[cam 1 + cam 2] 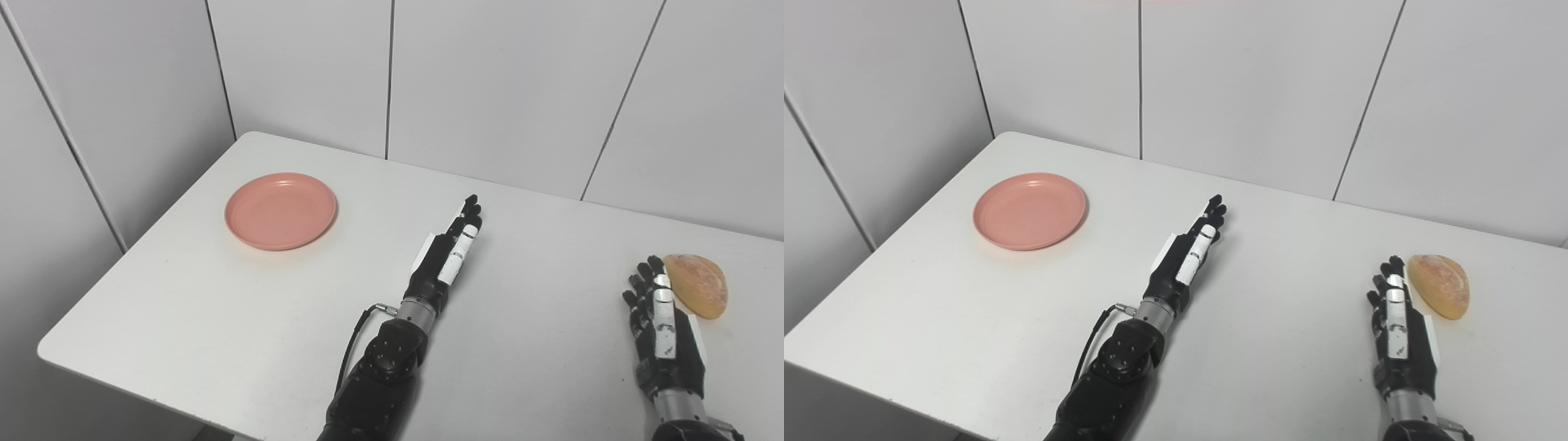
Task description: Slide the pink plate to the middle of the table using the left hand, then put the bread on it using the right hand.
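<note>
I am holding my left hand (447, 254) flat, fingers extended and empty; hooking the pink plate (280, 210) by its far-left rim should slide it cleanly to mid-table.

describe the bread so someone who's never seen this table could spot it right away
Start at the white table and go to its right side, opposite the pink plate on the left. There, just right of the right hand and close by its fingers, lies the bread: a golden-brown, half-round piece, the only food in view.
</note>
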`<state>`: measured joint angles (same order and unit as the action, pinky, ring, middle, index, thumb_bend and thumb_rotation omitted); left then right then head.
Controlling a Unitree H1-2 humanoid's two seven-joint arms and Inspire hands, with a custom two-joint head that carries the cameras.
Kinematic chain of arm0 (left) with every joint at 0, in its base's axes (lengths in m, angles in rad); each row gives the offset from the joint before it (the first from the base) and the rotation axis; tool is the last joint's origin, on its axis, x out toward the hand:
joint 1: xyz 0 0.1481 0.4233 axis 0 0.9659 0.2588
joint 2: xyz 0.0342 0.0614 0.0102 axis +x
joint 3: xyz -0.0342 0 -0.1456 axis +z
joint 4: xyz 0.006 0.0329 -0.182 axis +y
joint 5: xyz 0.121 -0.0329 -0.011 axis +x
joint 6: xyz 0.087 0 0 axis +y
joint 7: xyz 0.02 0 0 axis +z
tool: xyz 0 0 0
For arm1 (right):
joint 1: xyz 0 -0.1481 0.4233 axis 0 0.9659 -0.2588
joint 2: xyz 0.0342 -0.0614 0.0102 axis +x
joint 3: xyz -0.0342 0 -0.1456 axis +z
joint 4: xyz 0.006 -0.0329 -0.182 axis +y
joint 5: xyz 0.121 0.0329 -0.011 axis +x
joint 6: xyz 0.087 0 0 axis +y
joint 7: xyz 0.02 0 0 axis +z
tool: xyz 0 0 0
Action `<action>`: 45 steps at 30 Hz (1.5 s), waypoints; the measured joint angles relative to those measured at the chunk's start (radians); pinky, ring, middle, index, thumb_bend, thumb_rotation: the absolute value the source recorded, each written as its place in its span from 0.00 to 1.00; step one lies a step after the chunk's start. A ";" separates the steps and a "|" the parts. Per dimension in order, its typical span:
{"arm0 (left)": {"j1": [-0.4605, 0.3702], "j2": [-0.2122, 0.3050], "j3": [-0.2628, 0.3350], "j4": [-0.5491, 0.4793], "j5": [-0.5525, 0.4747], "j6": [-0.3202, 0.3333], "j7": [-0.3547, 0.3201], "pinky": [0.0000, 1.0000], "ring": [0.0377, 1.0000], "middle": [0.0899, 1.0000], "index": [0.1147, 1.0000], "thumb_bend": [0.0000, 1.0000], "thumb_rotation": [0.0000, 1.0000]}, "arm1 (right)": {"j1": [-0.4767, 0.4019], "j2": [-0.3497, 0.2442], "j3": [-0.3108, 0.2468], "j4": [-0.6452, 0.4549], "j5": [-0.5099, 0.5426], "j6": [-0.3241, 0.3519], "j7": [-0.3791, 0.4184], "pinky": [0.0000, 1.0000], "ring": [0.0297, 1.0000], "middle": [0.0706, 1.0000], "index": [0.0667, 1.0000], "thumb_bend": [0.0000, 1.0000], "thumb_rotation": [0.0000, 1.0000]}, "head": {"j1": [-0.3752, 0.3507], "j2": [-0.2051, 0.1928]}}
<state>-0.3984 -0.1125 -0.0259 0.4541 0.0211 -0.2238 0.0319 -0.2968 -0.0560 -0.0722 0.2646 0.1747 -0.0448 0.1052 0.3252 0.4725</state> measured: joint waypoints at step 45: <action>-0.080 0.204 0.339 -0.142 -0.115 0.013 0.211 0.85 0.82 0.79 0.77 0.51 1.00 | -0.026 -0.014 -0.013 0.041 0.014 -0.058 0.018 1.00 1.00 1.00 1.00 0.64 0.94 | 0.058 -0.021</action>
<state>-0.4784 0.0913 0.3131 0.3118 -0.0937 -0.2106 0.2427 -0.3227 -0.0696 -0.0851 0.3051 0.1885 -0.1030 0.1236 0.3835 0.4510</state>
